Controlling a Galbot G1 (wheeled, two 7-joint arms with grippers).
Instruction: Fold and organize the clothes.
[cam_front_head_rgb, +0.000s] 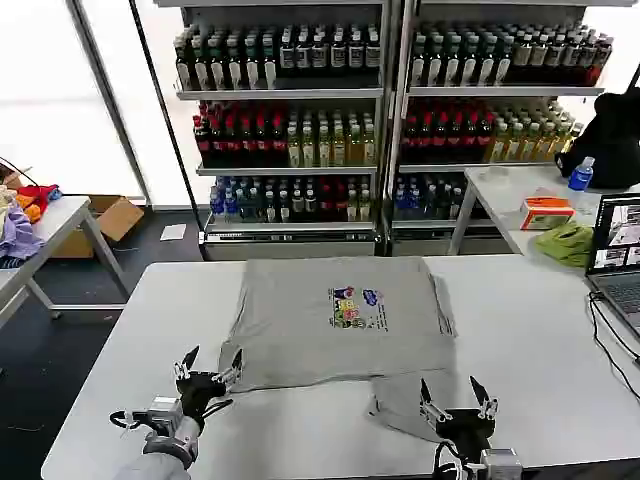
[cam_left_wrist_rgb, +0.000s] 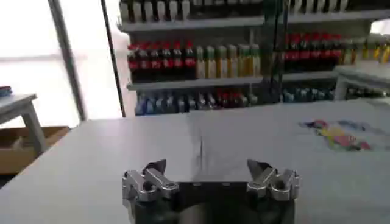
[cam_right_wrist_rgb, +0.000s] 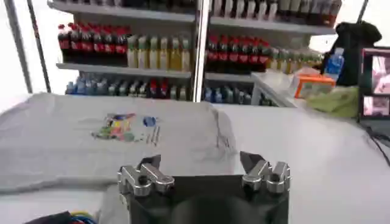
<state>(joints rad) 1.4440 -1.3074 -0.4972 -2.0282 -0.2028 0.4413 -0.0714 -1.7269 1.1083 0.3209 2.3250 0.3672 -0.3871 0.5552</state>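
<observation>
Shelves of bottles (cam_front_head_rgb: 290, 140) rise behind the white bench (cam_front_head_rgb: 520, 340), where a grey shirt (cam_front_head_rgb: 340, 320) lies flat, print up. From the head, both tools hang spread at the near edge: left tool (cam_front_head_rgb: 209, 368) off the hem, right tool (cam_front_head_rgb: 458, 397) over a sleeve. Right wrist adds a laptop (cam_right_wrist_rgb: 376, 82) and green cloth (cam_right_wrist_rgb: 335, 100).

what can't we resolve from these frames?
- Shirt: chest print too small to read, head view.
- Shirt's near hem: hidden by the open right gripper in the right wrist view.
- Open left gripper: its body covers the table edge below it.
</observation>
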